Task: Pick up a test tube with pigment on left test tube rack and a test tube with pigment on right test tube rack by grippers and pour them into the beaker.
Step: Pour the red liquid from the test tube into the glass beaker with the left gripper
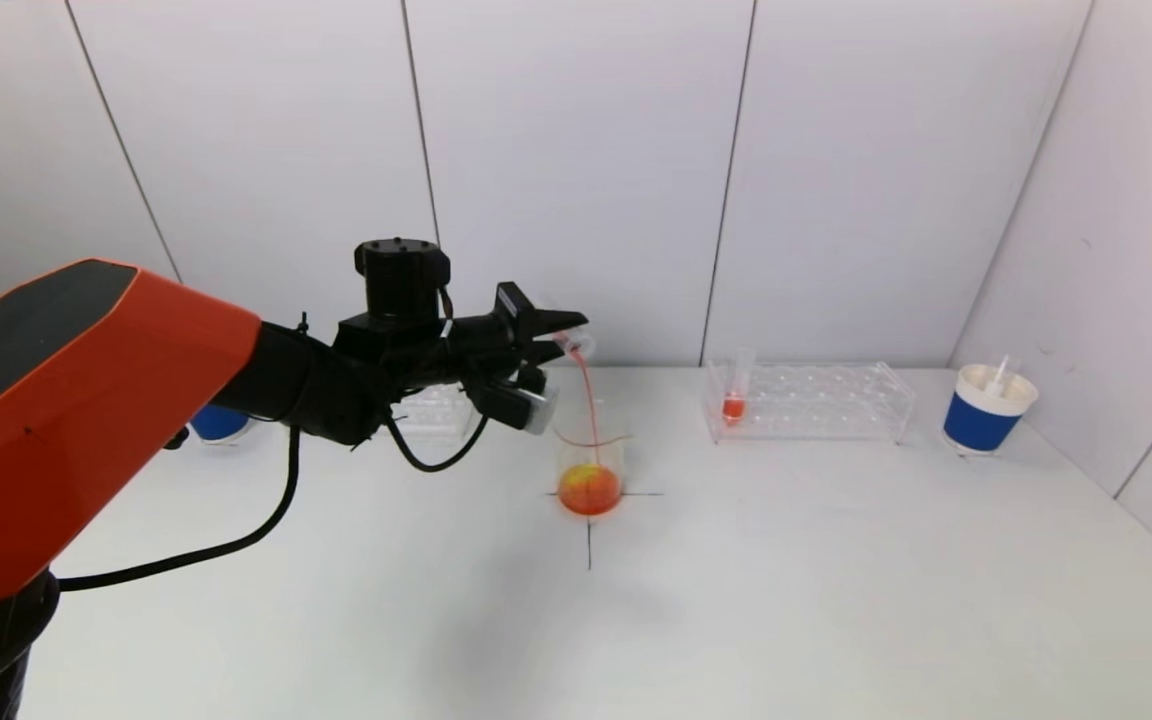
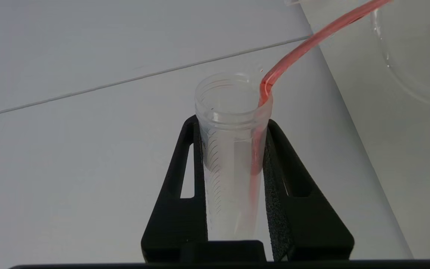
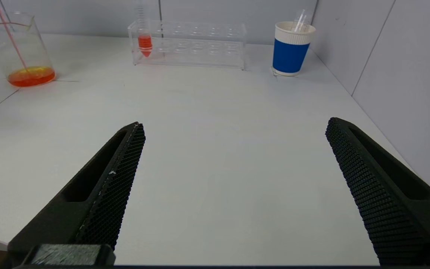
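Note:
My left gripper [image 1: 568, 335] is shut on a clear test tube [image 1: 579, 346], tipped mouth-down above the beaker [image 1: 591, 475]. A thin red stream of pigment [image 1: 591, 400] runs from the tube's lip into the beaker, where orange-red liquid lies at the bottom. In the left wrist view the tube [image 2: 230, 157] sits between both pads of the left gripper [image 2: 233, 122], nearly drained. The right rack [image 1: 816, 400] holds one tube with red pigment [image 1: 734, 395] at its left end. My right gripper [image 3: 235, 122] hangs open over bare table. The left rack [image 1: 436, 412] is mostly hidden behind my left arm.
A blue and white paper cup [image 1: 991, 410] stands right of the right rack, with a clear tube inside. Another blue cup [image 1: 218, 422] peeks out behind my left arm. A black cross mark [image 1: 589, 540] lies under the beaker. Walls close the back and the right side.

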